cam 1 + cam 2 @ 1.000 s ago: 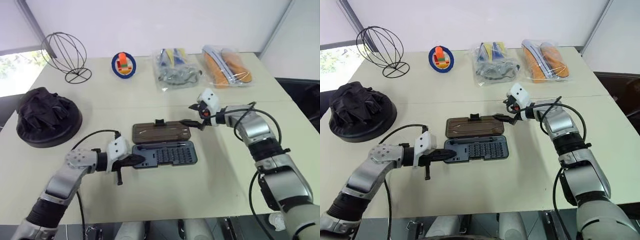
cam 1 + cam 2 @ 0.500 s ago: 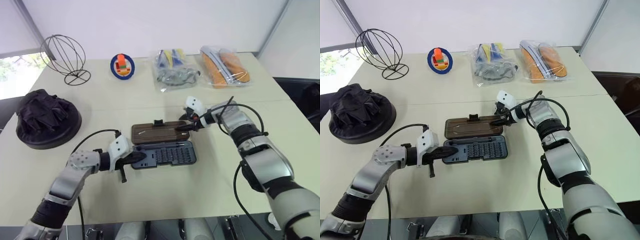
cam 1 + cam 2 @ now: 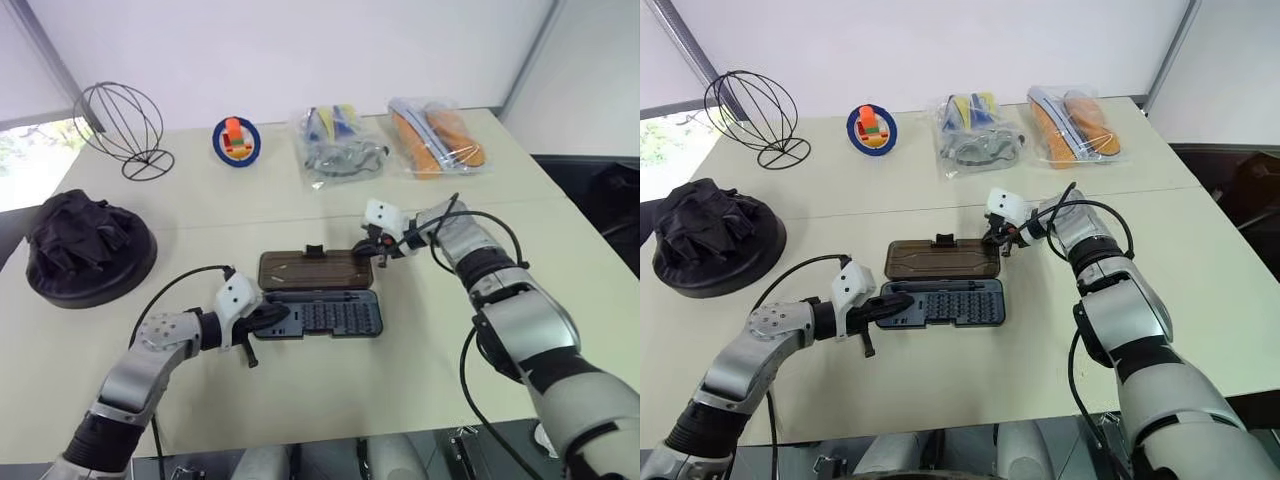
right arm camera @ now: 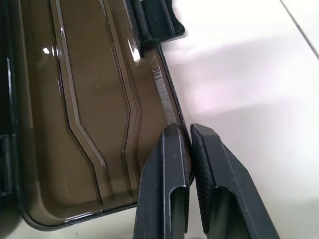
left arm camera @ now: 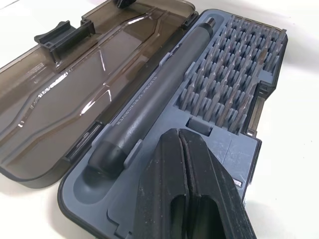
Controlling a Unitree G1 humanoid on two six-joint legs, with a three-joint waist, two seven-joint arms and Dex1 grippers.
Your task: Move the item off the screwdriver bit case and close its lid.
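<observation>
Screwdriver bit case (image 3: 318, 312): lies open near the middle of the table (image 3: 420, 350), tray nearest, lid (image 3: 315, 268) folded flat just beyond it on the far side. Tray: rigid moulded plastic, loaded with rows of bits and a driver handle (image 5: 149, 94); judged light enough to skate on the smooth tabletop unless pinned.

Left gripper (image 3: 268, 318): fingers clenched together, empty, tips resting on the left end of the tray. Judged to serve as a hold-down.

Lid: thin translucent brown panel, stiff but likely to flex; glossy, so probably slippery. Latch tab (image 3: 314, 248) at the middle of the far edge. Right gripper (image 4: 182, 142): jaws pinched on the rim wall at the lid's far right corner. Best hold judged there or along the far edge, away from the hinge line.

Open room: bare table to the right of the case and on the near side; swing path above the tray obstructed at the left end by the left gripper.

Item (image 3: 88, 248): already off the case, far left, well apart, near the table's left edge.
</observation>
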